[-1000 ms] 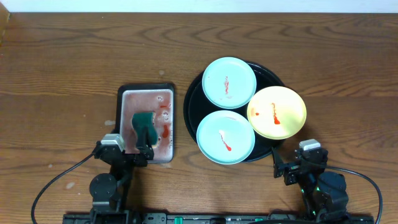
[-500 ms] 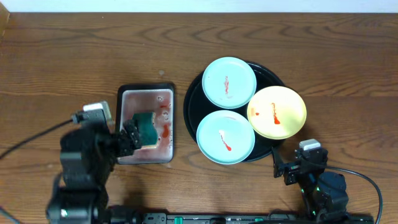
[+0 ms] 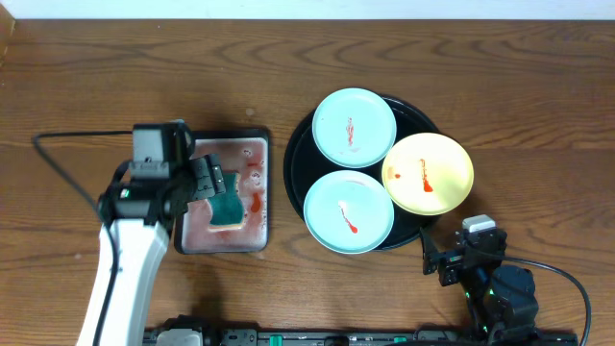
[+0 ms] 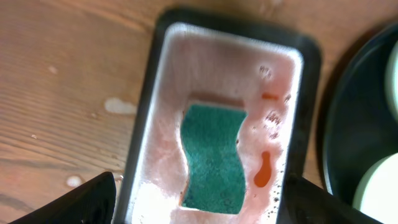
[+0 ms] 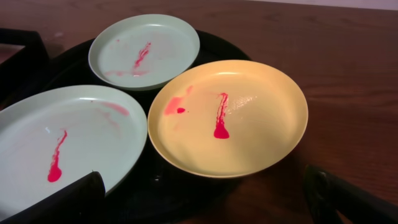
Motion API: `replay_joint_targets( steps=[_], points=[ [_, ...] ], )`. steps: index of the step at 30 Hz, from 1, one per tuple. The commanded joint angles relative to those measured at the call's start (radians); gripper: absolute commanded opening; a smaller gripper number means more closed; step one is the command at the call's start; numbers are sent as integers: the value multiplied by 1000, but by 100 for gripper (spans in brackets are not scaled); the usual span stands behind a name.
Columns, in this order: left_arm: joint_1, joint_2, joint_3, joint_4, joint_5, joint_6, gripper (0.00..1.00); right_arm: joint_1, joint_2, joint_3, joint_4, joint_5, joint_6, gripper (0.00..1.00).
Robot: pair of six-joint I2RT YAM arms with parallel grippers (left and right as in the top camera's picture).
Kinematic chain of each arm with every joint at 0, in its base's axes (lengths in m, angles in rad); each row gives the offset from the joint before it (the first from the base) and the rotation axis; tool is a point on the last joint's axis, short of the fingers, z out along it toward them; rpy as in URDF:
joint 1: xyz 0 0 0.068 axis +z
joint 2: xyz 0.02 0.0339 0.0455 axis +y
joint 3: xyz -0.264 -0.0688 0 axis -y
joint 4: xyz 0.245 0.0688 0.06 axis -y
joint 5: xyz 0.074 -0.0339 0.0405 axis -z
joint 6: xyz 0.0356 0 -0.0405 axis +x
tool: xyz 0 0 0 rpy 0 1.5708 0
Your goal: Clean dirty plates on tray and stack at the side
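Your left gripper [image 4: 198, 190] hangs over the green sponge [image 4: 211, 158], its fingers spread wide to either side and holding nothing. The sponge lies flat in the small rectangular tray [image 3: 226, 135], whose pale inside is wet and streaked pinkish-red, with an orange-red blob just beside the sponge on the side nearer the plates. The fingertips are well above the sponge and do not touch it.

To the right of that tray sits the round black tray [image 3: 300, 159], carrying all 3 plates, none of them wiped. The far blue plate [image 3: 354, 127] lies at the back of the tray with a thin red smear down its middle. The near blue plate [image 3: 348, 211] lies at the front, reaching out over the tray's rim, with a red streak ending in a drop. The yellow plate [image 3: 428, 173] sits on the right, overhanging the rim there, just beside both blue plates, and bears a red line and a small smudge.

Your right gripper [image 5: 202, 196] hangs above the near edge of the wooden table [image 3: 115, 77], close to the yellow plate and apart from it, fingers wide and empty.
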Motion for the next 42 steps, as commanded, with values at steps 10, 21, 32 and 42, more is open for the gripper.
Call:
replay_joint_targets(
  steps=[10,21,32,42],
  points=[
    [-105,242,-40,21,-75,-53,66,-10,-7,-3,0,-1,-10,99],
    [-108,266,-175,185,-66,-93,66,-10,-7,-3,0,-1,-10,99],
    [-108,345,-222,308,-17,-93,51,-10,-7,-3,0,-1,-10,99],
    [-108,348,-222,320,-17,-93,19,-10,-7,-3,0,-1,-10,99]
  ],
)
